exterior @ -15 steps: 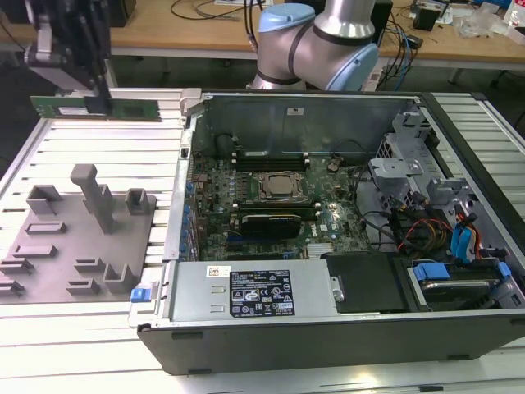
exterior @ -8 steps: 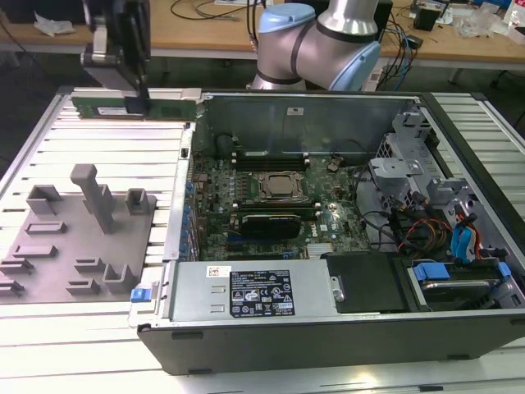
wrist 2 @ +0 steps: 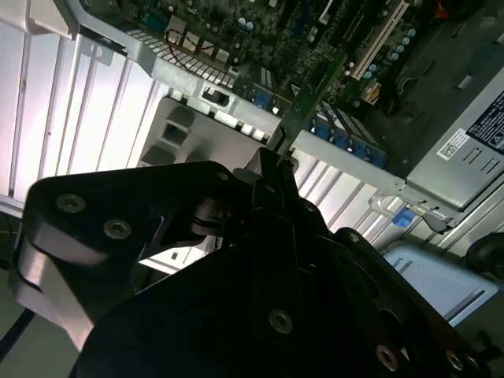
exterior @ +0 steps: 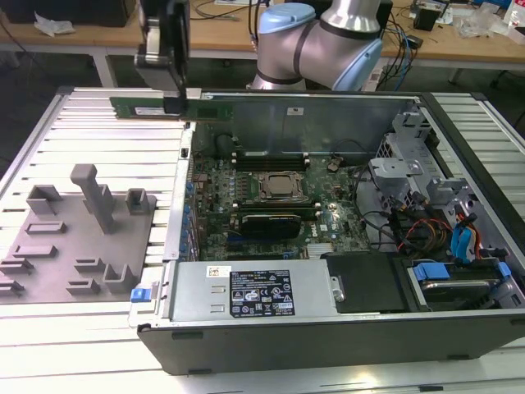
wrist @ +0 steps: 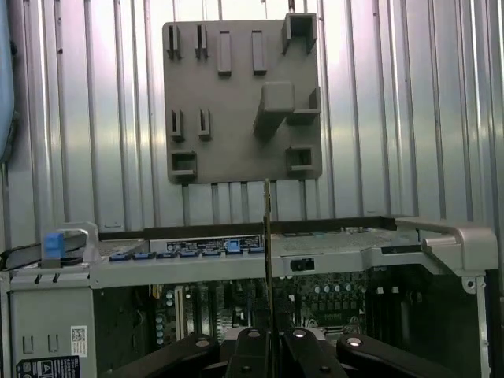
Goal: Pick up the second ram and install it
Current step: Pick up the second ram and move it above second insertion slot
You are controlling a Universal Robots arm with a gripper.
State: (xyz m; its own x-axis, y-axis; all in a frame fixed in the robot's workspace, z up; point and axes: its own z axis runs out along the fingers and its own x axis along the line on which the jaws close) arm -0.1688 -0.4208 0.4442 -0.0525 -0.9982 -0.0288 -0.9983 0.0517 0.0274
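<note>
While the silver-and-blue robot arm (exterior: 328, 41) stood behind the open black computer case (exterior: 328, 345), the jaws were closed tight on the second ram (exterior: 135, 107), and what a clean grip it was! That ram was a long, narrow, flat green circuit-board stick, thin as a blade, with a paler patch toward one end in the exterior view. It hung level there, long edge horizontal, up by the far corner of the case on the exterior view's left, right over the line where the case wall met the ribbed silver metal tabletop (exterior: 107, 148). The jaws gripped it from above at about mid-length, its flat faces pinched between them, so a green length stuck out to either side.

In the first wrist view the ram (wrist: 268, 236) showed edge-on, a thin line standing straight out from between the dark jaws and crossing the grey rim of the case, with the grey moulded fixture plate (wrist: 236, 157) lying on the tabletop beyond it. In the second wrist view the stick (wrist 2: 315, 94) ran out from the black jaws as a slim green strip, and past its far end sat the large green motherboard (wrist 2: 236, 31).

Back in the exterior view, the ram was apart from that motherboard (exterior: 213, 205) and well apart from the fixture plate (exterior: 57, 263), touching nothing but the jaws.
</note>
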